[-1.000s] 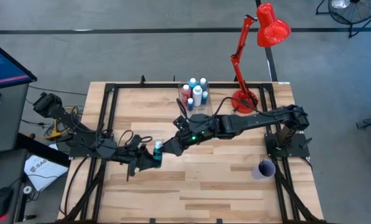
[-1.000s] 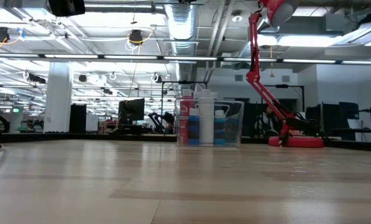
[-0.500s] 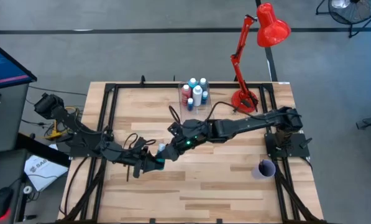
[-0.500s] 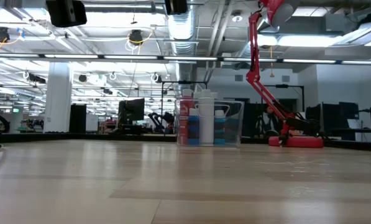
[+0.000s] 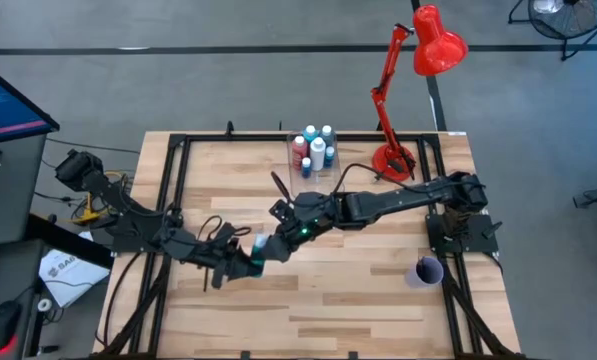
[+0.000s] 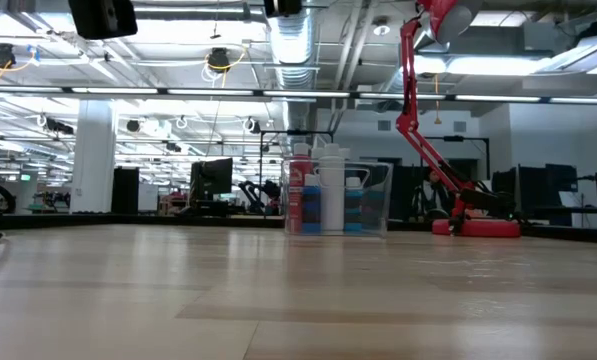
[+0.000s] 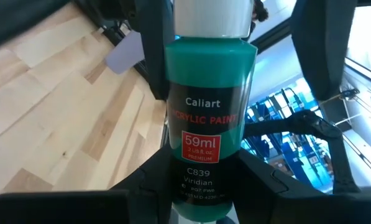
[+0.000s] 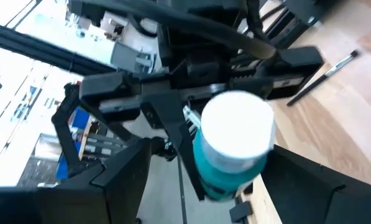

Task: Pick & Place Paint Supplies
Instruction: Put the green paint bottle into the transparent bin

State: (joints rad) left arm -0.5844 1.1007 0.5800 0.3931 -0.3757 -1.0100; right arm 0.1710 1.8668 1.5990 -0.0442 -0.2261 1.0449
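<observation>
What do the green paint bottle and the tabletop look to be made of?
The green paint bottle looks like glossy plastic: smooth body with soft highlights, a printed label and a matte white cap, probably plastic too. It sits between the left pincer's fingers. The tabletop looks like light butcher-block wood, in visible jointed strips with grain and a satin finish.

Bottle in the handoff [image 7: 209,118] is viridian green, white cap, black label band with white and red lettering plus a red square. Both arms and grippers are black: left gripper [image 5: 246,262], right gripper [image 5: 269,245]. Table [image 5: 378,290] is light wood in pale and tan strips, black frame. Clear box [image 6: 373,200] holds bottles in pink-red, white and light blue with white caps. Desk lamp [image 5: 418,70] is bright red. Small cup [image 5: 425,271] is purple. Paintbrush [image 8: 325,76] is dark with a silver ferrule.
</observation>
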